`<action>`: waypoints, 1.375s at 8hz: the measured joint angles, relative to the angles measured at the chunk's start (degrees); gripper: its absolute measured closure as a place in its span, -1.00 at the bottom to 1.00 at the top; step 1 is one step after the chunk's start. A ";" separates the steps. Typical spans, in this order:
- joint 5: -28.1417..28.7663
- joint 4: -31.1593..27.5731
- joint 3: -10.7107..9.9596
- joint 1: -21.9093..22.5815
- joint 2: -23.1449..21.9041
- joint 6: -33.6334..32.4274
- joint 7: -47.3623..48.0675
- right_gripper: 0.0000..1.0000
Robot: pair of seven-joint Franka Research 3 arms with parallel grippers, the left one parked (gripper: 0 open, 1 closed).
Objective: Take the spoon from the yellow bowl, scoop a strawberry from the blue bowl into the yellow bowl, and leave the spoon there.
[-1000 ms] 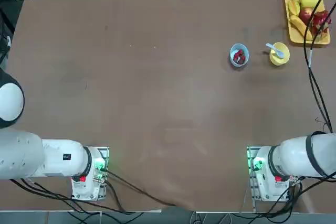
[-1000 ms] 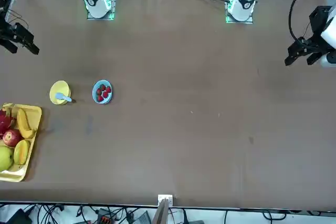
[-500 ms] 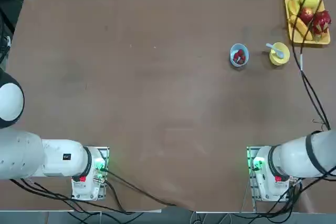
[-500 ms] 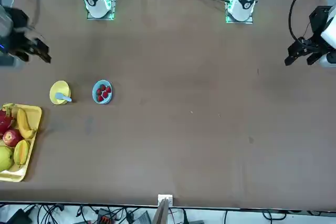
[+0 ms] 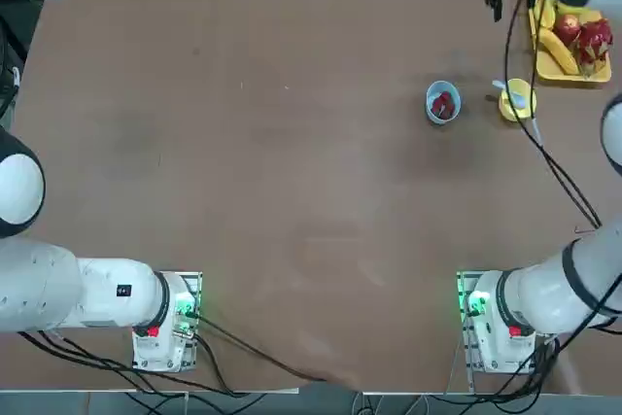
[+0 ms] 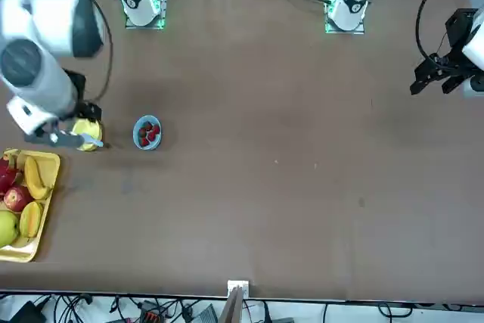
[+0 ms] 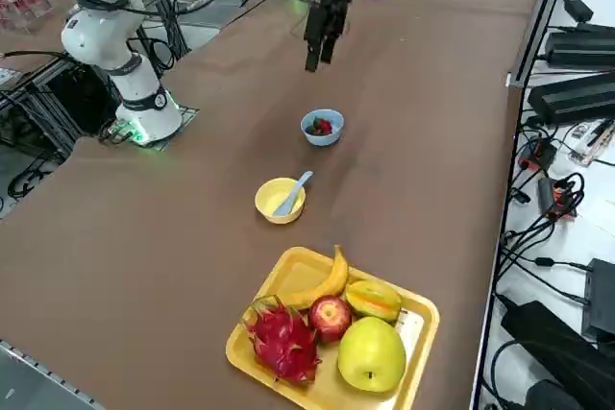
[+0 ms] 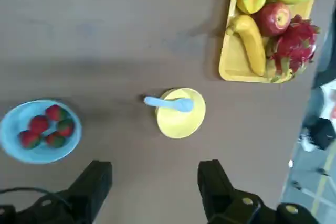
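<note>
Right arm (image 5: 559, 293): rounded white link housings with dark bands at the joints. Its base (image 5: 486, 323) is a metal mounting plate carrying green indicator lights and red fittings. Black cables (image 5: 554, 167) run loose from the base region up along the arm to the wrist. Right pincer (image 8: 155, 190): two matte black fingers (image 8: 94, 184), blocky, on a black body; small pale screw heads show near the finger roots.

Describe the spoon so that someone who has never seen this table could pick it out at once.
Find the rectangular yellow tray of fruit at the table's corner; next to it stand two small round bowls. The spoon lies in the yellow bowl, the one nearer the tray, its handle sticking out over the rim toward the blue bowl. It is pale blue and slim, the only utensil here; the blue bowl holds strawberries instead.
</note>
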 joint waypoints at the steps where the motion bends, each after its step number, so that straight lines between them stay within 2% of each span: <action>1: -1.87 -0.14 0.00 0.12 3.11 1.24 3.23 -0.99; 3: -4.88 -0.13 -0.15 0.18 8.18 3.18 8.75 -0.99; 7: -16.80 -0.51 -0.06 3.31 18.18 4.84 23.36 -0.99; 11: -24.48 -0.60 -0.11 4.07 24.76 4.70 31.97 -0.96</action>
